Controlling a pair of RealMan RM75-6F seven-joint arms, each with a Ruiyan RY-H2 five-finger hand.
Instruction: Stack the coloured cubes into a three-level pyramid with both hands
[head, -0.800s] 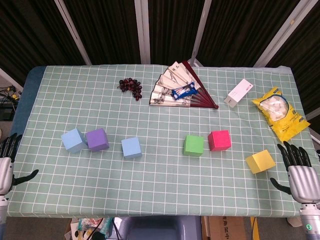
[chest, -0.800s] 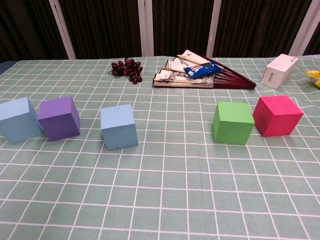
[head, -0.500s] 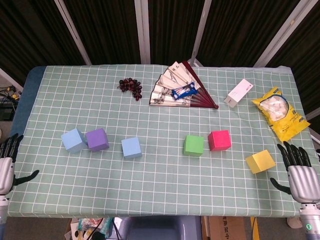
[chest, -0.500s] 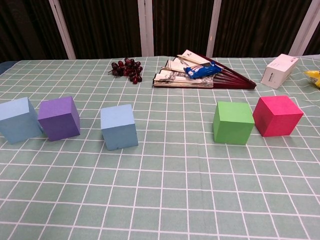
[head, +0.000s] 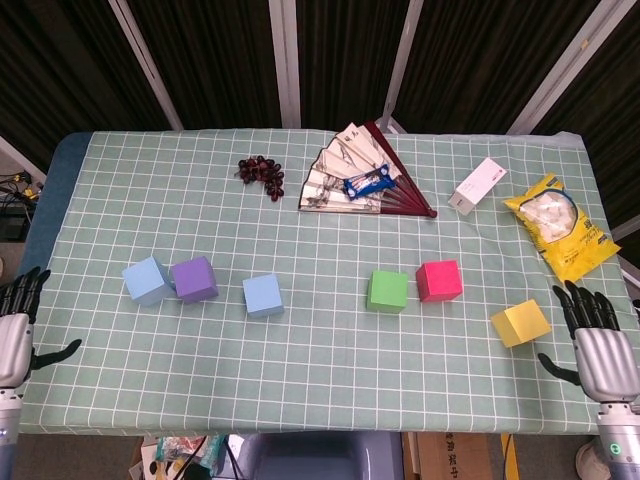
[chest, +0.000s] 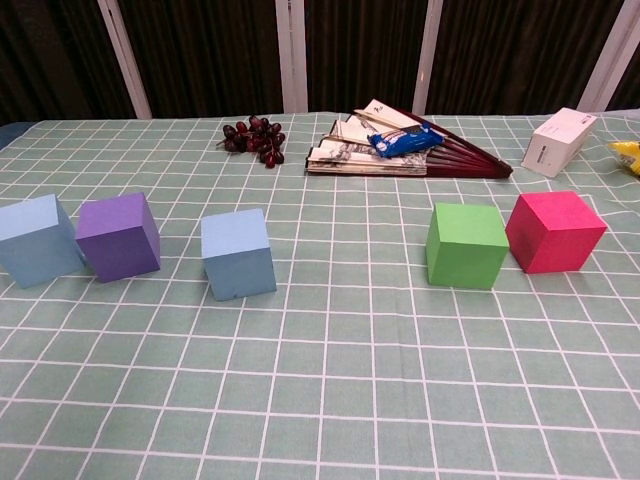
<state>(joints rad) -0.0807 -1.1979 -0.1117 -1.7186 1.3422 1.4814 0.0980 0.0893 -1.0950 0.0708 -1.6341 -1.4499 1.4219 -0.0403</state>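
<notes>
Six cubes lie singly on the checked cloth. A light blue cube (head: 147, 280) (chest: 37, 240) touches a purple cube (head: 195, 279) (chest: 119, 237) at the left. Another blue cube (head: 263, 296) (chest: 238, 253) stands alone near the middle. Right of centre sit a green cube (head: 388, 291) (chest: 466, 245) and a pink cube (head: 439, 280) (chest: 554, 231). A yellow cube (head: 520, 323) lies furthest right, seen only in the head view. My left hand (head: 14, 332) hovers open off the table's left edge. My right hand (head: 597, 345) hovers open just right of the yellow cube. Neither hand touches a cube.
At the back lie a bunch of dark grapes (head: 260, 170) (chest: 253, 137), an open folding fan (head: 360, 180) (chest: 400, 150) with a blue packet on it, and a white box (head: 477, 185) (chest: 559, 141). A yellow snack bag (head: 558, 225) lies at the right edge.
Both hands have stayed in place by the table's side edges. No cube has moved.
</notes>
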